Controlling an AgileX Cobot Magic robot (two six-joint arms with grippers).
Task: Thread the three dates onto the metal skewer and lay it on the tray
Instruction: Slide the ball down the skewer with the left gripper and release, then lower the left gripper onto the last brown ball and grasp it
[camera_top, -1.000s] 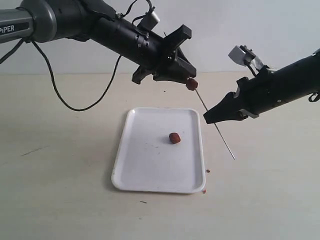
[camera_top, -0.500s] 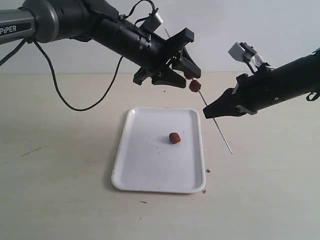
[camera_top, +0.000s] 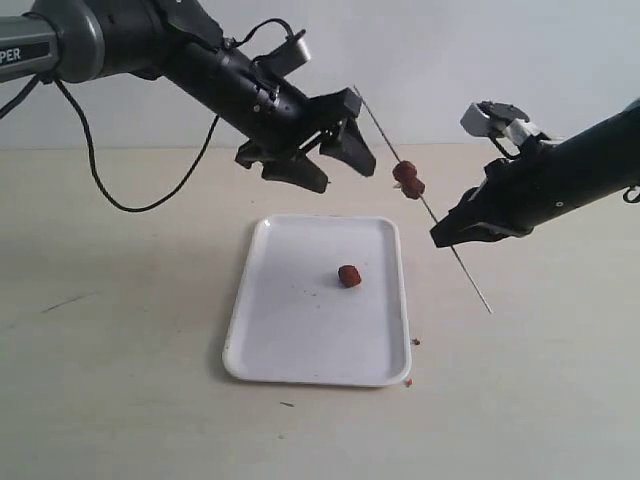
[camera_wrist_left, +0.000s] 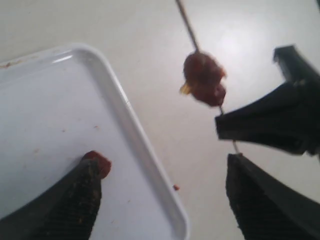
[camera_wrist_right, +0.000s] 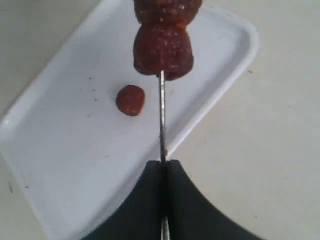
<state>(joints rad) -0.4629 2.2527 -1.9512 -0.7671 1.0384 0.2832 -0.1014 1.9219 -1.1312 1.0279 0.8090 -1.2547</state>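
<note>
The metal skewer (camera_top: 455, 255) slants in the air to the right of the tray (camera_top: 240, 330), and my right gripper (camera_top: 441, 238) is shut on its lower part. Two dates (camera_top: 407, 179) sit threaded on it, touching, just above that grip. The third date (camera_top: 349, 275) lies loose near the tray's middle. My left gripper (camera_top: 343, 174) hangs open to the left of the skewered dates and holds nothing. In the left wrist view the dates (camera_wrist_left: 203, 80) hang beyond the fingers (camera_wrist_left: 70, 200), one of which partly hides the loose date (camera_wrist_left: 100, 162). In the right wrist view the skewer (camera_wrist_right: 161, 115) runs from my shut gripper (camera_wrist_right: 163, 165) up to the dates (camera_wrist_right: 162, 47).
The pale tabletop (camera_top: 120, 380) lies all around the tray. Small reddish crumbs (camera_top: 415, 342) lie by the tray's near right corner. A black cable (camera_top: 110, 195) hangs in a loop from the left arm over the table at the back left.
My left gripper has opened wide and drawn back to the left, leaving its date on the skewer beside the other. The right gripper has shifted the skewer slightly right.
</note>
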